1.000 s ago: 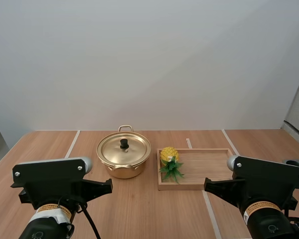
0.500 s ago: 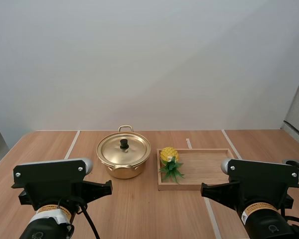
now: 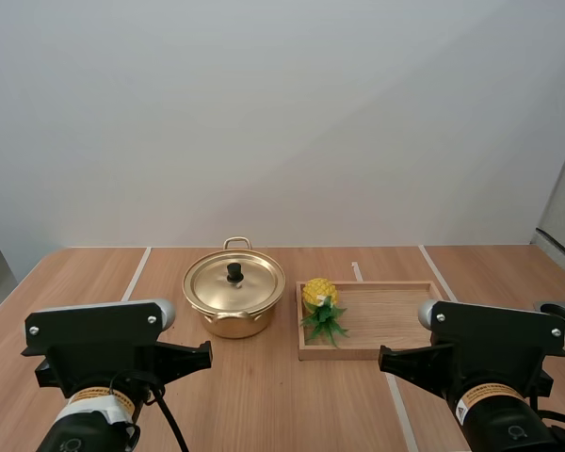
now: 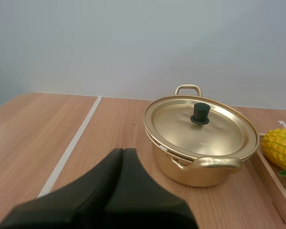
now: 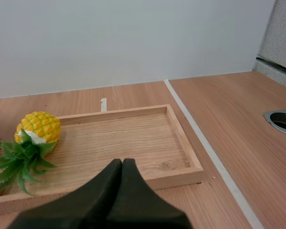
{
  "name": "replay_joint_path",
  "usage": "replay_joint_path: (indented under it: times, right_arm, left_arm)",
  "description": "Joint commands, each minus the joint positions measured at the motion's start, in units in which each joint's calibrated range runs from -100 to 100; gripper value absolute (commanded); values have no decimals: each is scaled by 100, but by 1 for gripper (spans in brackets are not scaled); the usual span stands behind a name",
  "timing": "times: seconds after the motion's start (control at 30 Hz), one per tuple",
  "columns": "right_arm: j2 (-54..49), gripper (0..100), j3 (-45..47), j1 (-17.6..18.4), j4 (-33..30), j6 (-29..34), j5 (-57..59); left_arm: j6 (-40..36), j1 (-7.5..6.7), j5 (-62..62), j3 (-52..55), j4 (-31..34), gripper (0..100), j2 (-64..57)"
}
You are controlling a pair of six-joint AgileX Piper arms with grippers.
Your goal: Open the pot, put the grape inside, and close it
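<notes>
Gold pot [image 3: 232, 324] sitting lidded just beside wooden tray [image 3: 392, 316], 1 pineapple [image 3: 319, 293] lying in the tray's pot-side end, left gripper [image 4: 123, 151] and right gripper [image 5: 122, 161] hovering, jaws pressed together, gripping nothing

On the table [image 3: 264, 400] the pot [image 3: 234, 294] stands just left of the tray [image 3: 400, 320], with the pineapple [image 3: 319, 294] in its left end.

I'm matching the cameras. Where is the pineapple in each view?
High view: pineapple in the tray's left end, right of the pot.
Left wrist view: pineapple beside the pot, above the tray rim.
Right wrist view: pineapple lying in the tray.
Shared landmark: the tray.
</notes>
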Motion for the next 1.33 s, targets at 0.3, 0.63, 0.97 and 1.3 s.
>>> replay_joint_path:
  times: [0.3,0.63,0.97,1.3]
  right_arm:
    - [-34,0,13,3,1529,-1372,-170]
    - [-34,0,13,3,1780,-1398,-170]
    - [-34,0,13,3,1769,-1398,-187]
    - [-34,0,13,3,1769,-1398,-187]
  left_arm:
    - [2,6,-33,14,-81,0,-32]
    - [2,6,-33,14,-81,0,-32]
    - [2,6,-33,14,-81,0,-32]
    - [2,6,-33,14,-81,0,-32]
